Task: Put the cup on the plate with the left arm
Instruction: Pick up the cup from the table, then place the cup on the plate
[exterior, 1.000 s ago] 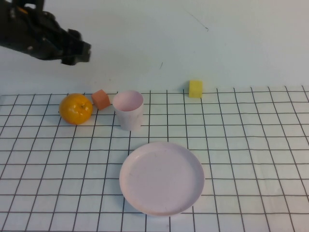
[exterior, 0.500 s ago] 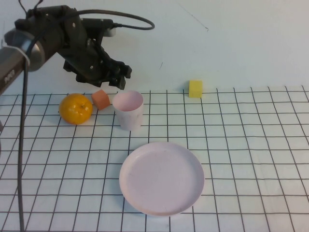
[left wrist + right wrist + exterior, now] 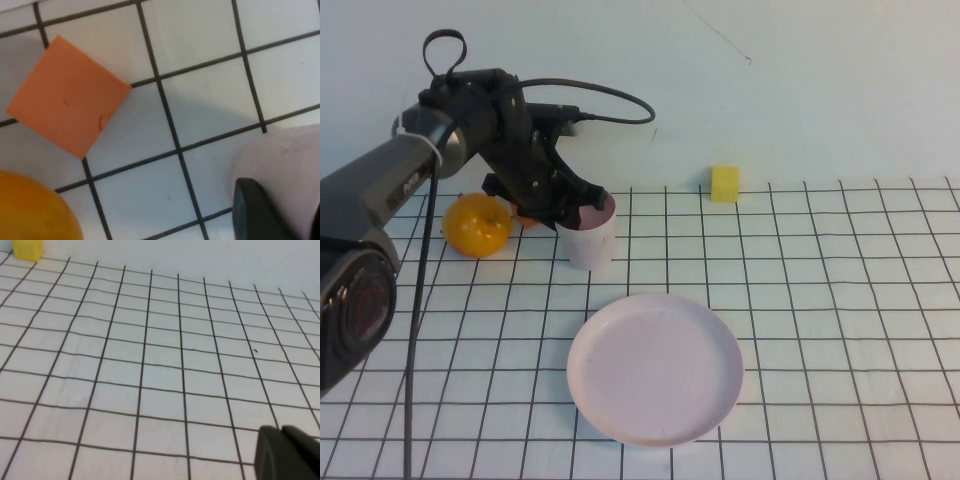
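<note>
From above, the left gripper (image 3: pixel 582 210) is at the rim of the smooth pale pink cup (image 3: pixel 588 242), which stands behind the round shallow plate (image 3: pixel 655 367); if its jaws grip, I cannot tell. A glossy orange (image 3: pixel 477 224) lies beside.

The left wrist shows a flat orange block (image 3: pixel 67 96) on the checked cloth (image 3: pixel 210 45).

The right wrist shows the right gripper (image 3: pixel 287 454), its dark fingers pressed together.

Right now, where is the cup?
High view: the cup stands left of centre, behind the plate, right of the orange, the left gripper at its rim.
</note>
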Controlling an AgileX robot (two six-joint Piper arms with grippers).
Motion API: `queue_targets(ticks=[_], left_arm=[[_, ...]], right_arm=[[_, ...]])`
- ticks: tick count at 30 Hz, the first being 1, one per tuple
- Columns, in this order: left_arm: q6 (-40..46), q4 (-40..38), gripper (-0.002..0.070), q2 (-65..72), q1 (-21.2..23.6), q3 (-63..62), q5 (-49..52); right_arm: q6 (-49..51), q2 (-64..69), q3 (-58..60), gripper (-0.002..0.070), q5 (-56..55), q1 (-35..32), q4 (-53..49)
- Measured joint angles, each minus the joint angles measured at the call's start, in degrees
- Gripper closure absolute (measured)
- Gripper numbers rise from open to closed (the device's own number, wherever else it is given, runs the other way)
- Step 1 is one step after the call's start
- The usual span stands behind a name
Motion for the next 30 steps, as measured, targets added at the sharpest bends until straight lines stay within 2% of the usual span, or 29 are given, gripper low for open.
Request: queue_targets(ticks=[2,5,11,16,19,24,30], left_arm=[[3.0,-0.7,0.0596,0.0,0.0,-0.2,0.9],[5.9,-1.2,0.0650,0.0,0.0,-2.6,4.5],[8.7,-3.2,0.0661,-1.5,-0.1,-11.8,14.5],[9.2,-4.6,0.0661,-7.5,-0.9,-11.8,15.9],[9.7,-4.4,0.0661,-12.3,-2.9,-6.7,16.0],[12.4,-3.2,0.0661,-20.7,-7.1,8.7,15.6],[13.7,-3.2,0.0661,-27.9,-11.6,30.8,3.4]], right_arm=[[0.0,0.0,0.0,0.0678,0.0,0.0,0.0],[0.0,0.0,0.0,0.0678,0.0,0.0,0.0],[0.0,0.0,0.0,0.0678,0.0,0.0,0.0],[0.0,0.0,0.0,0.0678,0.0,0.0,0.0],[0.0,0.0,0.0,0.0678,0.0,0.0,0.0],[0.0,0.0,0.0,0.0678,0.0,0.0,0.0],[0.0,0.0,0.0,0.0678,0.0,0.0,0.0]])
